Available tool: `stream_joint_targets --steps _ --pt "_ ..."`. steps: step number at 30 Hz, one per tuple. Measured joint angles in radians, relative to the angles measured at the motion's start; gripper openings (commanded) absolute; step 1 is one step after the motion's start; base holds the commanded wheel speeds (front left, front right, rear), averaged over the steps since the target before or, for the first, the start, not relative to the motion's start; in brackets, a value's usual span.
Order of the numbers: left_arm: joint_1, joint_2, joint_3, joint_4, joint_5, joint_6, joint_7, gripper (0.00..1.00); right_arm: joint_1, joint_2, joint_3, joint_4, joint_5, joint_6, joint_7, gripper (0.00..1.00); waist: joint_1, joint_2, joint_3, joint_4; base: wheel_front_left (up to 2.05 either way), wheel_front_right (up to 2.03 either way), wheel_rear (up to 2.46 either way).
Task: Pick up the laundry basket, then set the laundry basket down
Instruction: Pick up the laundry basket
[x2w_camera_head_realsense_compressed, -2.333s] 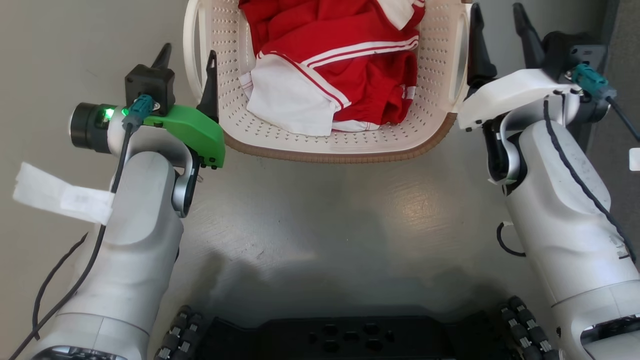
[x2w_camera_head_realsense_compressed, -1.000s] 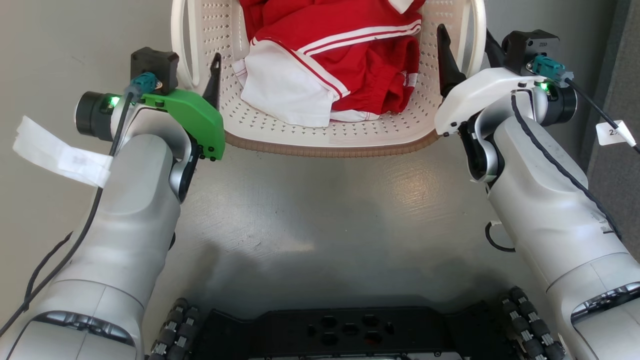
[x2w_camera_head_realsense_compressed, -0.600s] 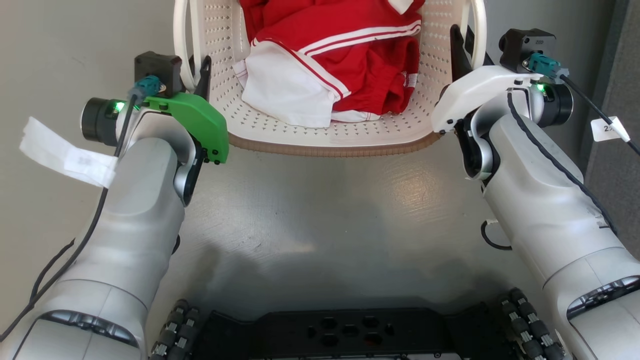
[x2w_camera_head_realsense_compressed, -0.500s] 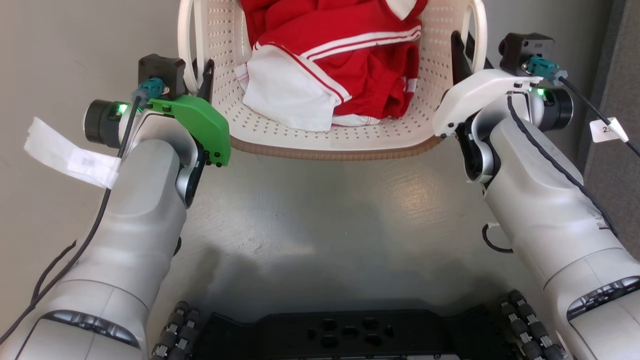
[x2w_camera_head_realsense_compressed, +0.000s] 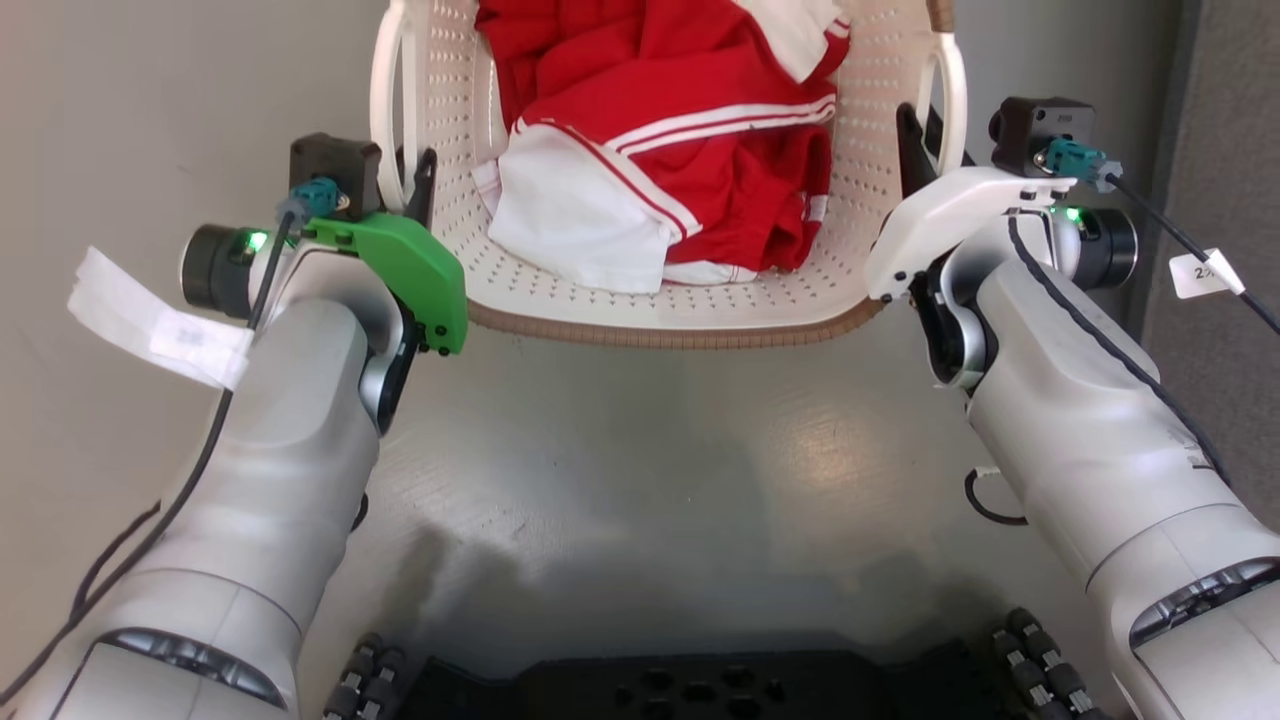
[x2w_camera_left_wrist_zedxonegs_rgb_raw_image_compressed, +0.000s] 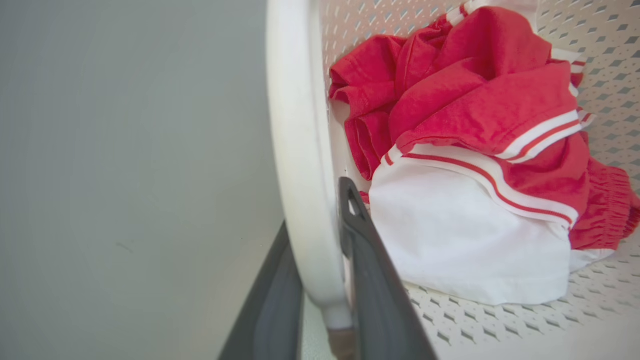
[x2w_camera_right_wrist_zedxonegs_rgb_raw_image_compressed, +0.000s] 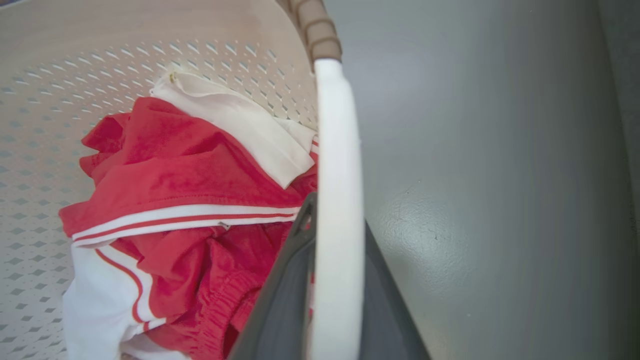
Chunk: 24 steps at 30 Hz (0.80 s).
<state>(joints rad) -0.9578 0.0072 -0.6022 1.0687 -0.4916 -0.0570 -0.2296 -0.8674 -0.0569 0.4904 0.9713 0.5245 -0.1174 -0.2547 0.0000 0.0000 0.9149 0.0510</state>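
The laundry basket (x2w_camera_head_realsense_compressed: 660, 305) is cream-white and perforated with a brown woven-look rim, at the top middle of the head view. It holds red and white clothes (x2w_camera_head_realsense_compressed: 690, 150). My left gripper (x2w_camera_head_realsense_compressed: 412, 185) is shut on the basket's left white handle (x2w_camera_head_realsense_compressed: 385, 100). In the left wrist view that handle (x2w_camera_left_wrist_zedxonegs_rgb_raw_image_compressed: 300, 175) runs between the two dark fingers (x2w_camera_left_wrist_zedxonegs_rgb_raw_image_compressed: 372, 295). My right gripper (x2w_camera_head_realsense_compressed: 922, 140) is shut on the right handle (x2w_camera_head_realsense_compressed: 955, 85). The right wrist view shows this handle (x2w_camera_right_wrist_zedxonegs_rgb_raw_image_compressed: 337, 200) pinched between the fingers (x2w_camera_right_wrist_zedxonegs_rgb_raw_image_compressed: 285, 295). The basket's far end is cut off by the frame.
A glossy grey floor (x2w_camera_head_realsense_compressed: 640, 470) lies under and around the basket. My black wheeled base (x2w_camera_head_realsense_compressed: 690, 690) sits at the bottom edge. A dark grey panel (x2w_camera_head_realsense_compressed: 1230, 110) stands along the right side. A white paper tag (x2w_camera_head_realsense_compressed: 150, 320) hangs off my left arm's cable.
Both grippers, a second ago open around the handles, have shut on them. The whole picture has since shifted downward, with basket and arms keeping together.
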Motion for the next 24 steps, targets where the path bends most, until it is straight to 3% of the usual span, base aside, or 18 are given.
stream_joint_targets --steps 7,24 --pt "0.055 -0.007 -0.021 0.020 -0.050 0.006 0.000 0.00 0.029 0.008 0.026 0.048 0.023 0.003 0.000 0.00 0.0000 0.0000 -0.060 -0.002 0.00 0.00 0.00" --pt "0.259 -0.016 -0.096 0.059 -0.134 0.015 0.067 0.00 0.201 0.023 0.115 0.132 0.136 0.056 0.077 0.00 0.0000 0.0000 -0.277 -0.004 0.00 0.00 0.00"
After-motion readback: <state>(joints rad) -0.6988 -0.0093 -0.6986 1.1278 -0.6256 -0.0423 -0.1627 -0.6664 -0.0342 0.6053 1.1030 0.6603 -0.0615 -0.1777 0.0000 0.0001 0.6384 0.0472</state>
